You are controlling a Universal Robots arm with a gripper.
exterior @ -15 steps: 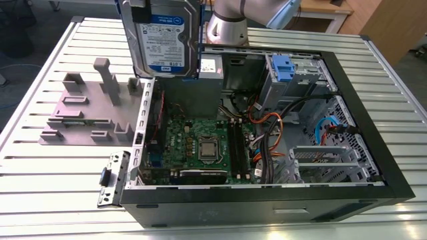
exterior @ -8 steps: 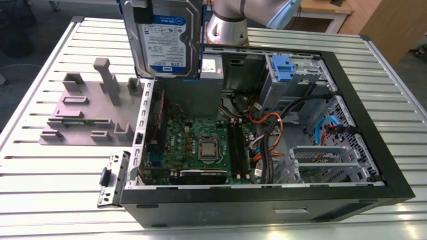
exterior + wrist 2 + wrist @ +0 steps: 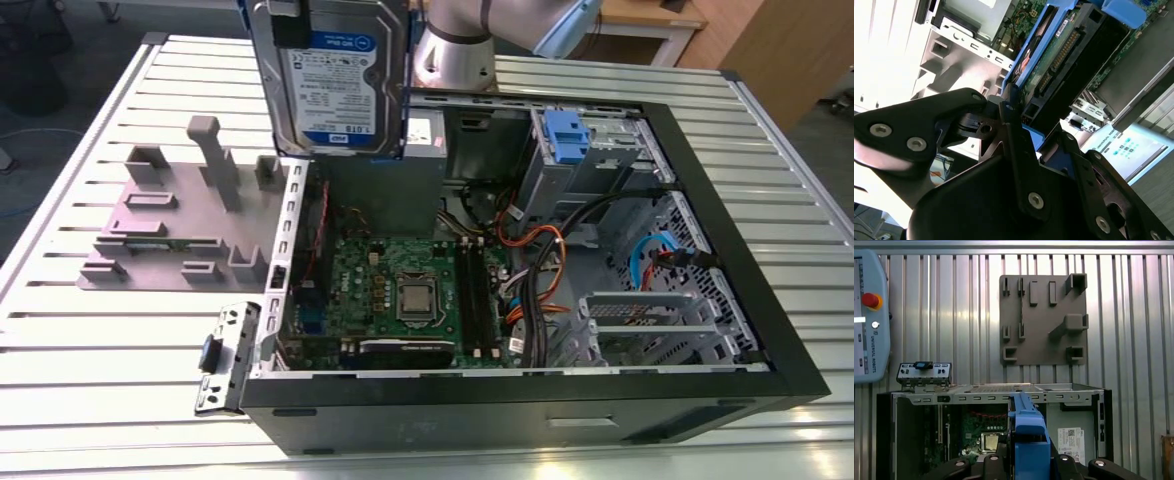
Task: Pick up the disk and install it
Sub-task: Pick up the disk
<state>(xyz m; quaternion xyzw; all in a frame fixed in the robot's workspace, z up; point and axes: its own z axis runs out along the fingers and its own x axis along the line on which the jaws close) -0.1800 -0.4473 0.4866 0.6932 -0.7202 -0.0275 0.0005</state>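
Slats of pale aluminium made up the tabletop (image 3: 107,340), grooved from side to side. Close to its near edge lay an open computer case (image 3: 534,410), a black box on its side with a thin steel rim and its top uncovered. A small perforated metal bracket (image 3: 224,355) leaned against the case's near corner on the exterior view's left. Inside, a green motherboard (image 3: 400,290) lay flat beside loops of orange and black cable (image 3: 534,240). Towards the exterior view's left, a flat grey fixture plate (image 3: 174,220) with blocky upright posts sat just beside the case, with bare slats around its other sides. Deeper in the case, a blue-handled caddy (image 3: 566,135) sat in its steel bay. The disk (image 3: 336,80), silver-grey with a white-and-blue label and a blue plastic frame, hung upright above the case's end towards the tabletop's far edge, apart from its rim. In the second wrist view, the black tool (image 3: 1013,112) was clamped on the blue frame. Behind rose the arm (image 3: 467,40).
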